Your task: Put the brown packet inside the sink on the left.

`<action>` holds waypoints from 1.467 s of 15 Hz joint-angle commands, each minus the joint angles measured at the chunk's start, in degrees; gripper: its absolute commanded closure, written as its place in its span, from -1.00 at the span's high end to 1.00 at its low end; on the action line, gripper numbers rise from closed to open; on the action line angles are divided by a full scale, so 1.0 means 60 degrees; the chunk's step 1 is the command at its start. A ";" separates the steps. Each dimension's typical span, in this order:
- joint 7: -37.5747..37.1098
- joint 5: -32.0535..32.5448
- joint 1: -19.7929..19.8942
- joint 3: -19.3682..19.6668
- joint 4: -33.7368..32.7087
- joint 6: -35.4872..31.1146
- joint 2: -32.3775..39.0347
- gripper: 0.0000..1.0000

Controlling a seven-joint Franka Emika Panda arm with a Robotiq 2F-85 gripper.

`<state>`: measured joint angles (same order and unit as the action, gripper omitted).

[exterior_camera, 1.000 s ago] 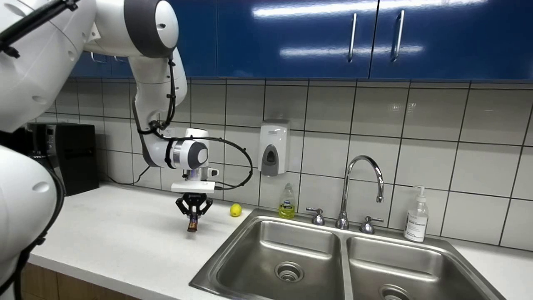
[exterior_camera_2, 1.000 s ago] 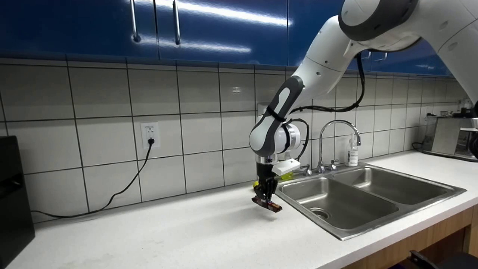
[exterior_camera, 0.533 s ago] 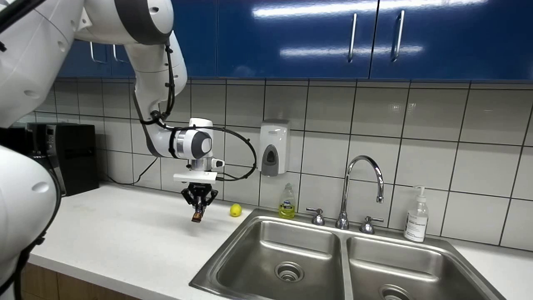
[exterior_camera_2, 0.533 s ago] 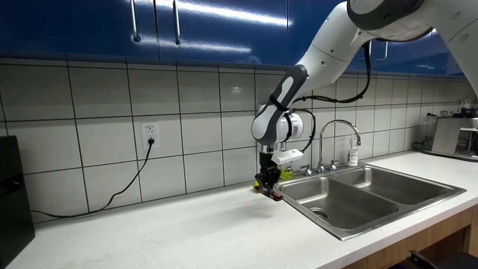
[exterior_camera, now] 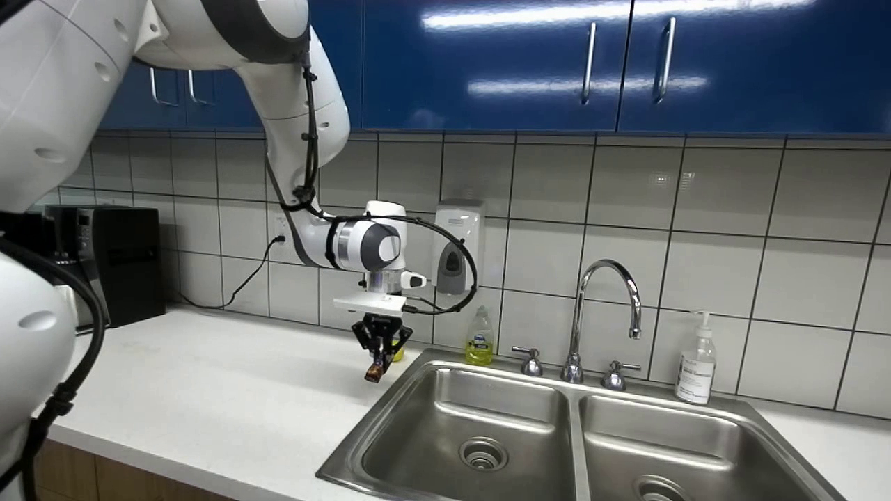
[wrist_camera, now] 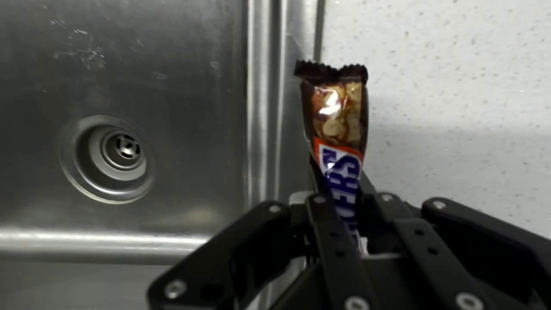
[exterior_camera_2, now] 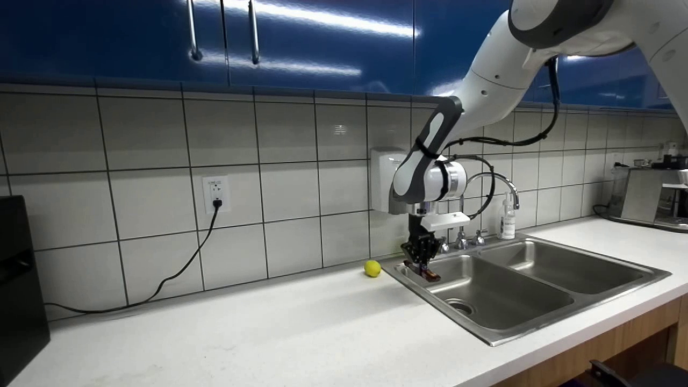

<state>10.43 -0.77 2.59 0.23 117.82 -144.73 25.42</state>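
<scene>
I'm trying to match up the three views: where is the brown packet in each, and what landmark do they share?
In an exterior view: the brown packet, lower half, left of centre.
In an exterior view: the brown packet, lower half, right of centre.
In the wrist view: the brown packet, right of centre, held in the claw.
Shared landmark: the drain in the left sink.

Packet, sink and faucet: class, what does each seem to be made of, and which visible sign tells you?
Packet: glossy, probably plastic film; serrated, crimped end and bright glare.
Sink: satin metal, likely stainless steel; grey with soft, blurred highlights.
Faucet: polished metal, perhaps chrome-plated; sharp, bright highlights.
</scene>
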 commanded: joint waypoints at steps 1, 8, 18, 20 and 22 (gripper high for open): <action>-0.0247 -0.0203 0.0555 0.0315 0.0442 -0.0161 -0.0412 -0.92; -0.0498 -0.0185 0.1351 0.1116 0.0350 -0.0550 -0.0069 -0.92; -0.1010 -0.0104 0.1567 0.1470 -0.0303 -0.1123 0.1445 -0.92; -0.1110 -0.0104 0.1565 0.1464 -0.0433 -0.1193 0.1811 -0.92; -0.1151 -0.0153 0.1610 0.1417 -0.0572 -0.1237 0.2166 -0.92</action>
<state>4.94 -1.35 11.34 9.49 116.73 -151.52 35.29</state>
